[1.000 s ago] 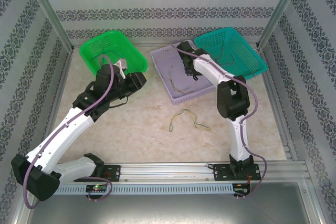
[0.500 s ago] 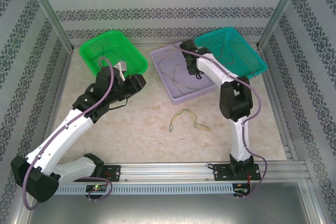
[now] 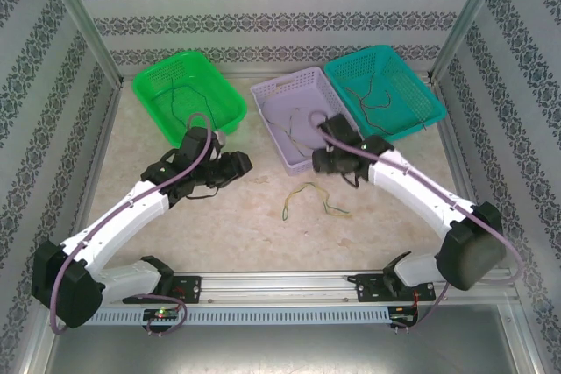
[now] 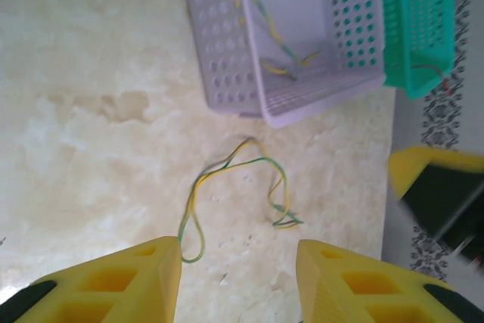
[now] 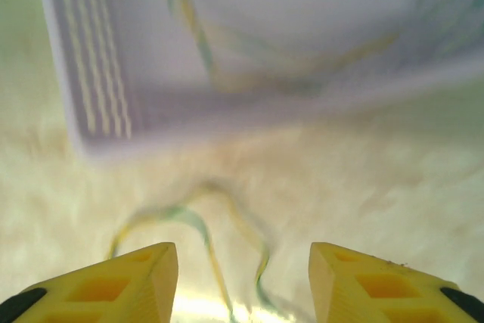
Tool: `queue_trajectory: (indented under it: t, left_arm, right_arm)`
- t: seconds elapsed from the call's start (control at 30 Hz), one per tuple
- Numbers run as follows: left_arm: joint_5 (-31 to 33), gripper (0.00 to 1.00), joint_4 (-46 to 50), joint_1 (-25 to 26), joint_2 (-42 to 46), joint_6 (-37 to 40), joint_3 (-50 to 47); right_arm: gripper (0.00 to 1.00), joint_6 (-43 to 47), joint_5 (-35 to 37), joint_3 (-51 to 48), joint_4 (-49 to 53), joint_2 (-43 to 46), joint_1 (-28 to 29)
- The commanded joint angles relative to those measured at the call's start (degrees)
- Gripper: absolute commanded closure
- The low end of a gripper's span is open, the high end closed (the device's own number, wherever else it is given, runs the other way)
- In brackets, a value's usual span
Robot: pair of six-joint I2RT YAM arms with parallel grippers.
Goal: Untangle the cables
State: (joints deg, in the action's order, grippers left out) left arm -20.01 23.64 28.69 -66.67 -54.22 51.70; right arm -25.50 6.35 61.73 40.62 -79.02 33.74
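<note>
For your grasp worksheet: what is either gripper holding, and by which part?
Nothing. The left gripper and right gripper are open; the yellow-green cable lies loose on the table.

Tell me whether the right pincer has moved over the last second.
Yes. The right pincer has drawn back out of the purple basket toward the arms' bases and now sits at the basket's near end.

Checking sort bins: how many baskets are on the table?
3: green basket back left, purple basket centre, teal basket back right. None appear hidden.
</note>
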Motion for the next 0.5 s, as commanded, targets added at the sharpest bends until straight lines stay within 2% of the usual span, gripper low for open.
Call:
queue_trajectory:
  t: [0.0,0.2,0.4,0.47]
  left_arm:
    - [-2.2,0.56,-1.2,1.5,-1.4,0.7,-0.8]
    - [-3.4,0.57,-3.4,2.8,-5.3,0.8,0.4]
    - [-2.4,0.57,-3.2,4.3,-5.8,0.9,1.4]
    - [-1.8,0.57,-2.9,4.6,-5.0,0.7,1.3]
  right_arm:
    - [0.47,-5.4,-7.9,-7.5,-1.8,2.1,2.0]
    - [0.50,-4.9,-6.3,-10.8,-6.2,-5.0,3.5]
    - [0.63,-3.2,-5.0,-10.3,-7.7,-11.1,3.5]
    - [0.73,-2.7,-4.1,-10.3,-7.7,-12.4,3.5]
